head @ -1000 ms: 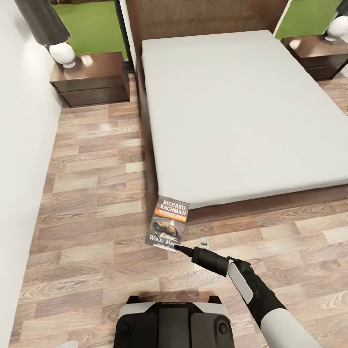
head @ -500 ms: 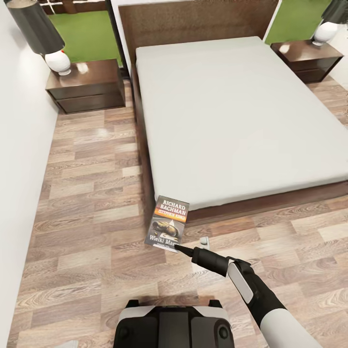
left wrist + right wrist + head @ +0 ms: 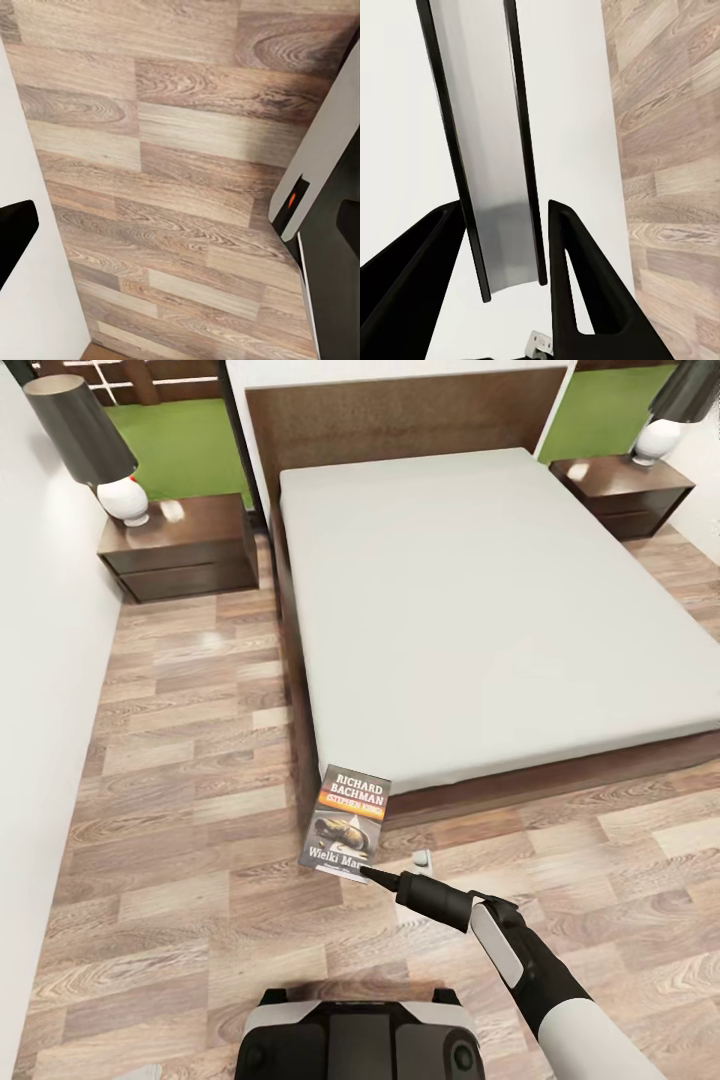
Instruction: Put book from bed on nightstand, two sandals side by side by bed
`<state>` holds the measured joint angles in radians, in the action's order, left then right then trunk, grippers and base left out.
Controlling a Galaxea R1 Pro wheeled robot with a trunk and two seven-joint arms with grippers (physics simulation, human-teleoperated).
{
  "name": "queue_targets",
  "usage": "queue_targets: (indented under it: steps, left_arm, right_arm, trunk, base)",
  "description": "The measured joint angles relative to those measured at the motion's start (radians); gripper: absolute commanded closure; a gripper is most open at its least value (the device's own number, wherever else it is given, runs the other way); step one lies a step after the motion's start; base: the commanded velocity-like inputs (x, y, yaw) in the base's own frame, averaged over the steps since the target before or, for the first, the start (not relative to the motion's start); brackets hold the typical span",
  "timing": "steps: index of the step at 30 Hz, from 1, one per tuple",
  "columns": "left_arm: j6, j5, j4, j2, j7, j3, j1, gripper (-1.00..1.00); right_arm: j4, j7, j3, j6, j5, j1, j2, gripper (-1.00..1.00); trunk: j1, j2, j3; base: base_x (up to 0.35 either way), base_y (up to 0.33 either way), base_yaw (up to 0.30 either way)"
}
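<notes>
Head camera: high, tilted steeply down, facing 12 o'clock over the bed [image 3: 480,610], most of the mattress in frame; nightstands at 11 [image 3: 180,545] and 1 o'clock [image 3: 620,490]; robot's base at 6.

Left wrist camera: close above the plank floor [image 3: 187,150], looking down past a white wall.

Right wrist camera: very near, sighting along the tool [image 3: 502,247] at the book [image 3: 484,150] edge-on.

Shared: floor in all three; book in head [image 3: 350,820] and right wrist views.
</notes>
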<state>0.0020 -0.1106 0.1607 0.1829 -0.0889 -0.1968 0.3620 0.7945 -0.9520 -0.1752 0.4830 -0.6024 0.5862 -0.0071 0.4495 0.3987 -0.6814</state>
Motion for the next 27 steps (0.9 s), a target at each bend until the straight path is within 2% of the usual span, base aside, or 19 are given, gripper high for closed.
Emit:
queue_targets:
  steps: [27]
  left_arm:
    - [-0.001, 0.000, 0.000, 0.000, -0.001, 0.000, 0.000, -1.00]
  right_arm:
    - [0.000, 0.000, -0.001, 0.000, 0.000, 0.001, 0.000, 1.00]
  trunk:
    - [0.000, 0.000, 0.043]
  base:
    - [-0.005, 0.000, 0.044]
